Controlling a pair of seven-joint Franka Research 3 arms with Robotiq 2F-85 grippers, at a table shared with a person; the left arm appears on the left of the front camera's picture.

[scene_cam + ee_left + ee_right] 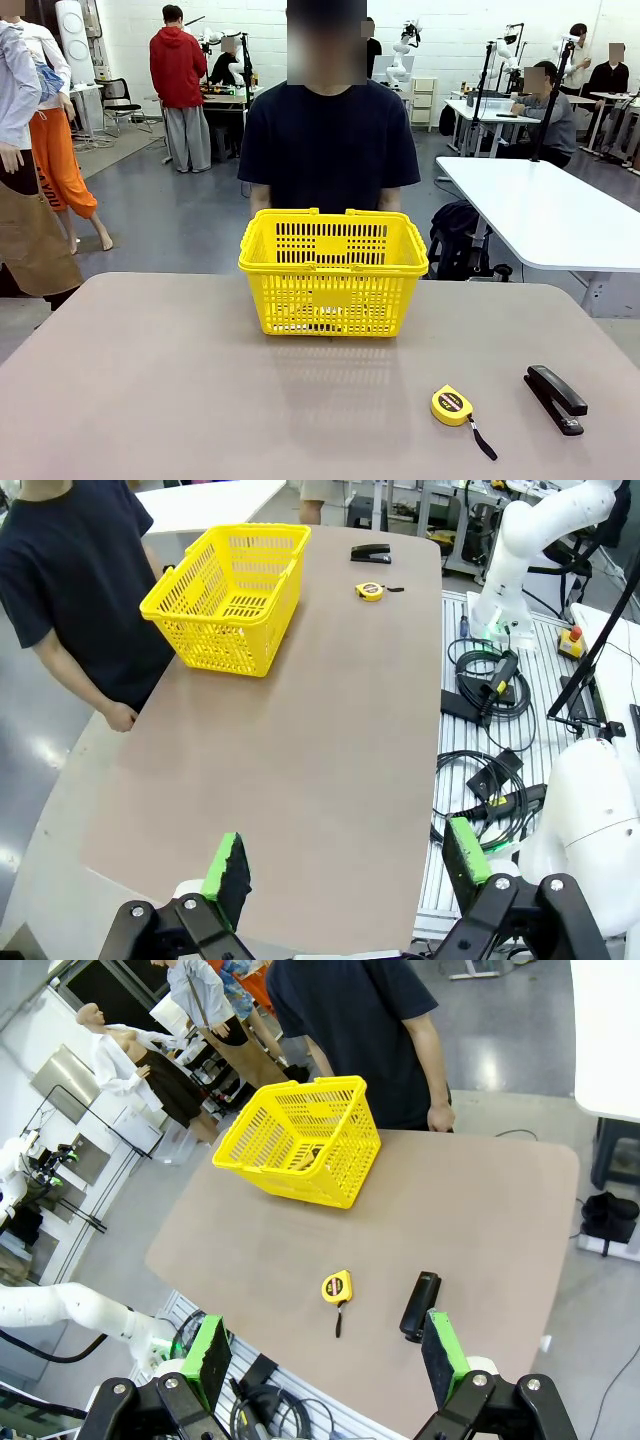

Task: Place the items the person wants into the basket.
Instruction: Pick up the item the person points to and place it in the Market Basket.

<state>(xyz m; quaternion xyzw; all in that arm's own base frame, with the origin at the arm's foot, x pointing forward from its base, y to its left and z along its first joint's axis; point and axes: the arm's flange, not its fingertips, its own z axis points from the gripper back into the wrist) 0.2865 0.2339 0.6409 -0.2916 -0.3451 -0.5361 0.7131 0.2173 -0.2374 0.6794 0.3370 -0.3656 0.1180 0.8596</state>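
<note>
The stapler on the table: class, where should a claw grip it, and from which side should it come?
Grip the black stapler across its narrow width, near mid-length, coming from above. It lies flat and long on the table, with bare surface on both long sides, so fingers fit there. The right claw, open, looks best placed.

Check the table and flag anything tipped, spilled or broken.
Nothing stands out. The yellow basket stands upright near the person; the tape measure and black stapler lie flat on the table, apart.
</note>
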